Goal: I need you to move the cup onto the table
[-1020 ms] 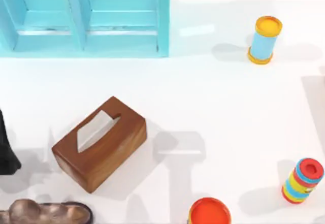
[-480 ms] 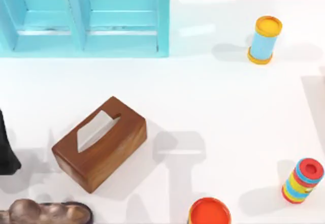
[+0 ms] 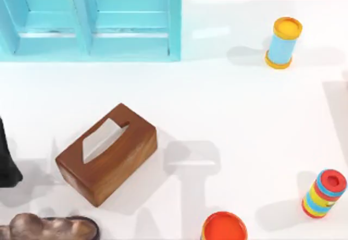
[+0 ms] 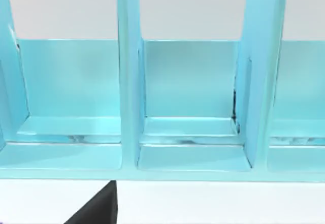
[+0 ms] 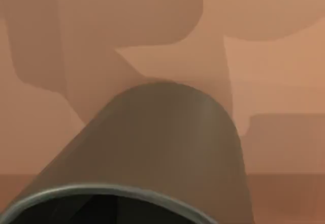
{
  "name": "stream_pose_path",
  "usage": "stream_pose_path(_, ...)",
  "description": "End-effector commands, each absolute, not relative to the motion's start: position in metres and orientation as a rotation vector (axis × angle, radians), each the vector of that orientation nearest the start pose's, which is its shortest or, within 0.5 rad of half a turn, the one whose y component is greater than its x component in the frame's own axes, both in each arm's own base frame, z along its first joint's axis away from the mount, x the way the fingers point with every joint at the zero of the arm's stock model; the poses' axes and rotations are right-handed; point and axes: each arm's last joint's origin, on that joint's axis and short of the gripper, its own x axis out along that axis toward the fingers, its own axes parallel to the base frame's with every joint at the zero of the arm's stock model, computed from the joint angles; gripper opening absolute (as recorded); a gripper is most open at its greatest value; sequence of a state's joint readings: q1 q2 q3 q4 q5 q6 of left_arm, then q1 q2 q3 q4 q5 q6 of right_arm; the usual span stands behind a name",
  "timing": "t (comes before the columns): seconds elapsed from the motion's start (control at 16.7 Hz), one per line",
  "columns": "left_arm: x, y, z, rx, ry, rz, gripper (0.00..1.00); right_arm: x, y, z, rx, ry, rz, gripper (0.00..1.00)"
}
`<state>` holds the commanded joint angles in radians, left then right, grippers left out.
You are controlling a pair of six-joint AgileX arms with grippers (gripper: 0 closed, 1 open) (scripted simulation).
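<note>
**Cup close under the right wrist camera, table below awaiting it**

The cup, an olive-grey matte cylinder with a dark interior, lies directly in front of the right wrist camera against a plain tan background; its rim faces the lens and its wall recedes away. It probably sits within the right arm's reach or grasp, but no fingers are visible around it, so whether the right gripper is wide, narrow or clamped on the cup cannot be told.

The top view shows the table with 1 wooden tissue box left of centre, a light-blue cylinder at far right, a rainbow-striped cylinder at near right and an orange-lidded container at the near edge. The turquoise shelf unit occupies the far left. A dark part of the left arm rests at the left edge; its finger state cannot be told either.

Handling judgement: the cup appears rigid, light and handle-less, with a matte wall offering fair friction. A grasp across the mid-wall, 2 fingers on opposite sides, seems soundest.
</note>
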<state>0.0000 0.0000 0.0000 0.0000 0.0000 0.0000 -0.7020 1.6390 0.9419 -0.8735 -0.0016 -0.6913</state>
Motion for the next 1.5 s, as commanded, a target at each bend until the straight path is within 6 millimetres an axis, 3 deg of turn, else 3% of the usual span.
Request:
stream_pose_path(0.3,0.1057,-0.0012,0.16,0.0,0.0,0.0,1.0,0.2064,-0.1734,0.1495,0.01,1.572,-0.005,1.0)
stream_pose_path(1.08,0.1057,-0.0012,0.16,0.0,0.0,0.0,1.0,0.2064,-0.1734,0.1495,0.01,1.572,-0.005,0.02)
stream_pose_path(1.5,0.1057,-0.0012,0.16,0.0,0.0,0.0,1.0,0.2064,-0.1734,0.1495,0.01,1.572,-0.005,0.0)
